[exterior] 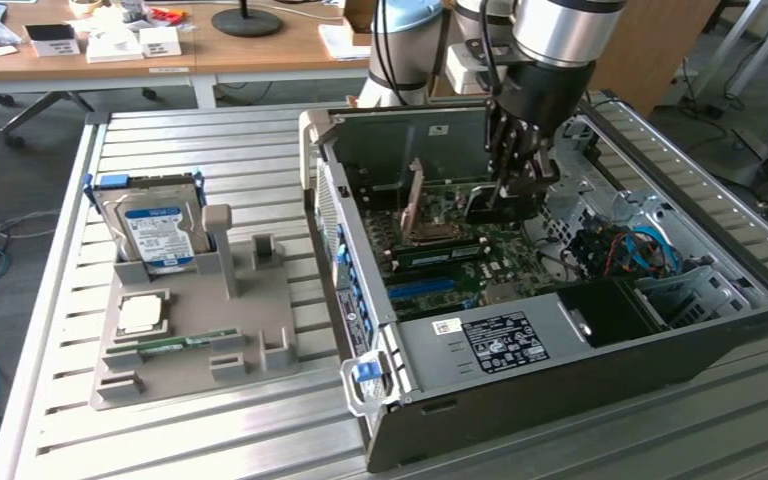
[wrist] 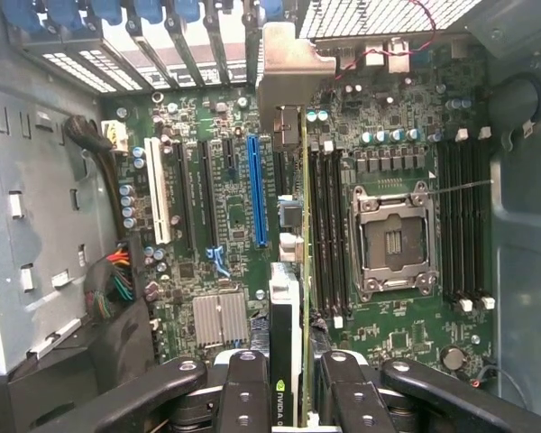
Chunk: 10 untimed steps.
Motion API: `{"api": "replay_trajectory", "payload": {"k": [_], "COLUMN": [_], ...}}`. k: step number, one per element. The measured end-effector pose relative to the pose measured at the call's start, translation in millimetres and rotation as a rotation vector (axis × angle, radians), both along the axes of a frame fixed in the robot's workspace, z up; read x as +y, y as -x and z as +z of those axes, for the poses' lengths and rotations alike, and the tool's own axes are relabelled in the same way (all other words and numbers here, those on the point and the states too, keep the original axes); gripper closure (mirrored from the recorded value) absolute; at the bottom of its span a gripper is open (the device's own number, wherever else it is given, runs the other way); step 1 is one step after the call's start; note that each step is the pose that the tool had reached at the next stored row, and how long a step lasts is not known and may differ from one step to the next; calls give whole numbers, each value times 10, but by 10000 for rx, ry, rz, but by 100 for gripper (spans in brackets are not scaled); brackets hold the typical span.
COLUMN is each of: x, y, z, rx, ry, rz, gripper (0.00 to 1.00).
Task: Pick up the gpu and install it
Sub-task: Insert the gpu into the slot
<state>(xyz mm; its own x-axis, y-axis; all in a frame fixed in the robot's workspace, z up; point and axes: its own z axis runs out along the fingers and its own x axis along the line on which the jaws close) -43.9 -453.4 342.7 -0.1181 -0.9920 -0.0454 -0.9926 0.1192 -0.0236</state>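
Inside the computer case (exterior: 651,365), above the motherboard (wrist: 230,212), my tool (wrist: 293,401) is clamped on the gpu (wrist: 287,302), with the card edge-on between the fingers. I judge it light, stiff and fragile. Best held by the bare top edge, clear of chips and contacts.

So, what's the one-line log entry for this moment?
gripper: shut on gpu | gpu: held on edge over motherboard | place: inside computer case
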Motion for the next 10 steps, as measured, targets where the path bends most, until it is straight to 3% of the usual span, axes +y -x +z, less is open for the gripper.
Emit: {"api": "replay_trajectory", "payload": {"k": [10], "x": [2], "y": [-4], "z": [-14], "rx": [75], "ry": [-2], "rz": [7], "gripper": [73]}}
